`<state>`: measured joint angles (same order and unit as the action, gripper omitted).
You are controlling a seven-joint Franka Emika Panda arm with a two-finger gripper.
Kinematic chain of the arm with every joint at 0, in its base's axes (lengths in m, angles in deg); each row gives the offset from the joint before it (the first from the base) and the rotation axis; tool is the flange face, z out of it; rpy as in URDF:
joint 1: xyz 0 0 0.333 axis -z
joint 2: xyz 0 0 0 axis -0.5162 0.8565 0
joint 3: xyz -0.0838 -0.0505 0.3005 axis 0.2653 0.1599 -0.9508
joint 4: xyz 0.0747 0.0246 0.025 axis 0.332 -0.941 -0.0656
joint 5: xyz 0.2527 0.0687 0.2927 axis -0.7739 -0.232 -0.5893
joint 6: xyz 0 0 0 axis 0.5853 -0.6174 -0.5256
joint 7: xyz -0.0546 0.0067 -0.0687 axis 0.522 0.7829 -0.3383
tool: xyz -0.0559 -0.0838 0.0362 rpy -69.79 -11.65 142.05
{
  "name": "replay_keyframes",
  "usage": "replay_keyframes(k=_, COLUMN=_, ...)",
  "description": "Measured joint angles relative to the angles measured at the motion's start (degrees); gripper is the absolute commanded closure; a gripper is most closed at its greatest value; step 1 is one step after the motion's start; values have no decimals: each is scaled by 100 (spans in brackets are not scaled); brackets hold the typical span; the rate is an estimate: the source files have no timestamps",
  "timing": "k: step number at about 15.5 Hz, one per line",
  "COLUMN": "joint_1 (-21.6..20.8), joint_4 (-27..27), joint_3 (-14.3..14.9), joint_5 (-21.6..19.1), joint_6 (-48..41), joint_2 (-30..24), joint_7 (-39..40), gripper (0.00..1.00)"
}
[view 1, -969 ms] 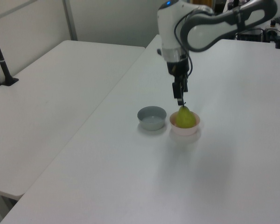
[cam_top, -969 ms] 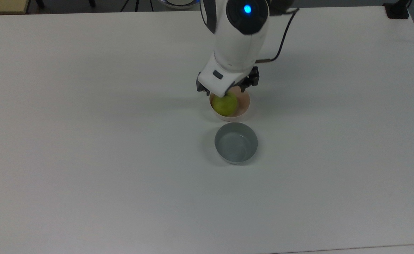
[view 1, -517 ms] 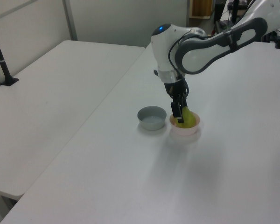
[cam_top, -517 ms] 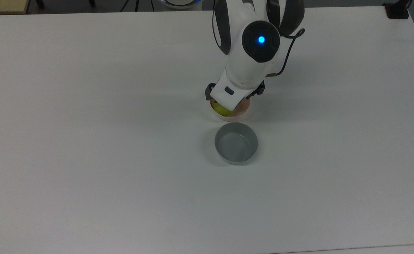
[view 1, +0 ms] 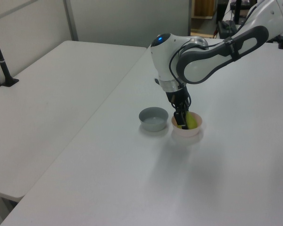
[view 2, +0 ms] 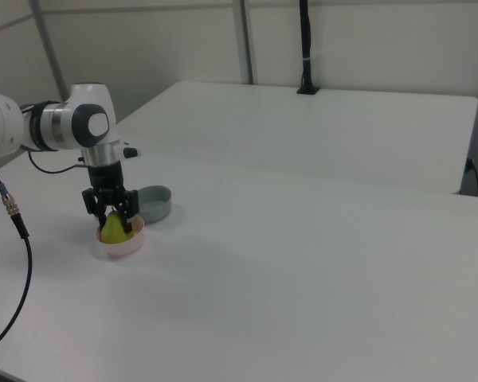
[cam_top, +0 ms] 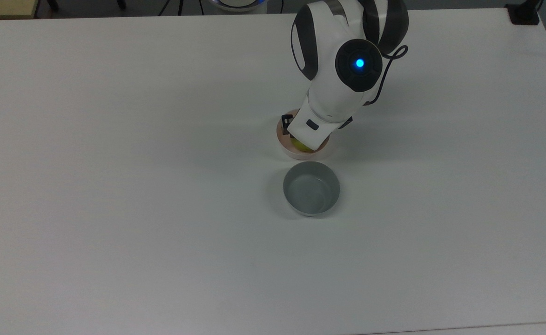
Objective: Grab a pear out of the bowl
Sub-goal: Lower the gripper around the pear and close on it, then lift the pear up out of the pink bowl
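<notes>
The yellow-green pear (view 2: 113, 231) sits upright in the pale pink bowl (view 2: 123, 248) near the middle of the table. My gripper (view 2: 114, 218) is lowered into the bowl, its two dark fingers (view 2: 131, 215) closed on either side of the pear's upper part. In the right view the jaws are closed on the fruit. From the top view, the white wrist covers most of the bowl (cam_top: 280, 136), leaving a sliver of pear (cam_top: 300, 145) visible. In the left view the gripper (view 1: 181, 120) hides the left side of the pear (view 1: 192, 122) in the bowl (view 1: 187, 132).
A grey bowl (cam_top: 311, 187) of similar size stands right beside the pink one, seen also as the grey bowl (view 1: 153, 118) and the grey bowl (view 2: 154, 203). The white table (cam_top: 114, 186) spreads wide around both. A second table (view 2: 319, 119) lies beyond.
The gripper has come down from above the pear's stem into the pink bowl, so its fingers now flank the pear. Pear and both bowls have stayed in place.
</notes>
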<state>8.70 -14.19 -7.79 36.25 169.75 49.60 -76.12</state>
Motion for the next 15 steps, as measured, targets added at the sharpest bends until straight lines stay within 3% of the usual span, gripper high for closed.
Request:
replay_keyframes(k=9, joint_1=37, joint_4=61, joint_3=71, joint_5=0, joint_6=0, joint_2=-45, joint_7=9, gripper=88)
replay_keyframes(k=15, joint_1=380, joint_4=134, joint_3=100, joint_5=-12, joint_6=-358, joint_2=-580, joint_7=301, gripper=88)
